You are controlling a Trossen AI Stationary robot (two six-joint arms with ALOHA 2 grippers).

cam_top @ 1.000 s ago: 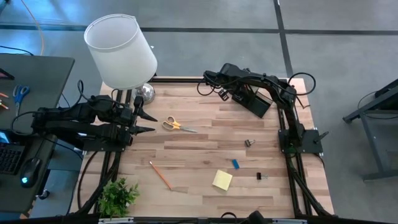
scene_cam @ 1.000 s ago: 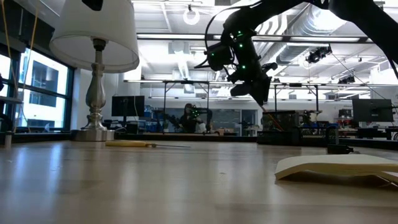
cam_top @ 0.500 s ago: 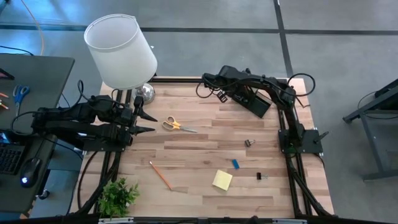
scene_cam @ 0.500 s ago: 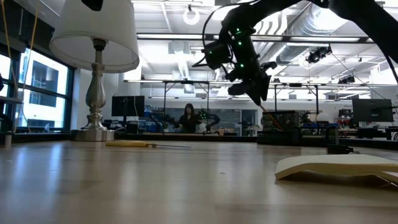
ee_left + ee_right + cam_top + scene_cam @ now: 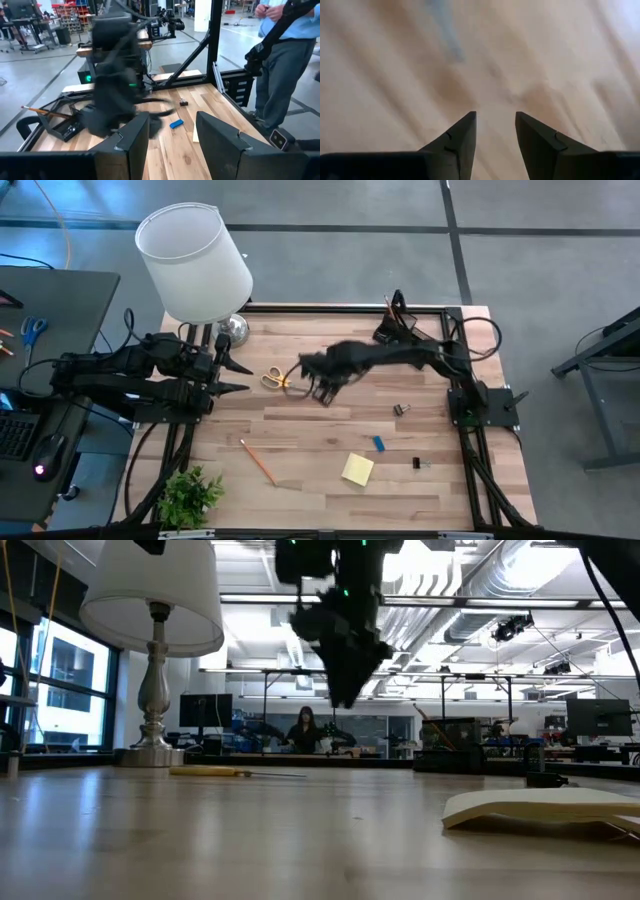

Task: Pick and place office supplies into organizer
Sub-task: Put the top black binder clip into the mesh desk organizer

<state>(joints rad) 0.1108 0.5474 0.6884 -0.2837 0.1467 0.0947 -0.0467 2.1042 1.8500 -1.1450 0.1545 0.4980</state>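
Light wood-plank table [image 5: 330, 425] on a black frame, grey floor around it, white lamp [image 5: 195, 262] at upper left, small plant [image 5: 190, 495] lower left; low view shows an open workshop w/ a person [image 5: 303, 728] seated far back. Yellow-handled scissors [image 5: 282, 381] lie flat left of centre; orange pencil [image 5: 258, 461] lower left of centre; yellow sticky-note pad [image 5: 357, 469], blue eraser [image 5: 379, 443] & black clips [image 5: 402, 410] lower right; organizer [image 5: 395, 332] upper right, orange pencil poking out. Right gripper [image 5: 318, 388] blurred just right of the scissors, fingers apart, nothing held; left gripper [image 5: 238, 376] at table's left edge, fingers apart, empty.
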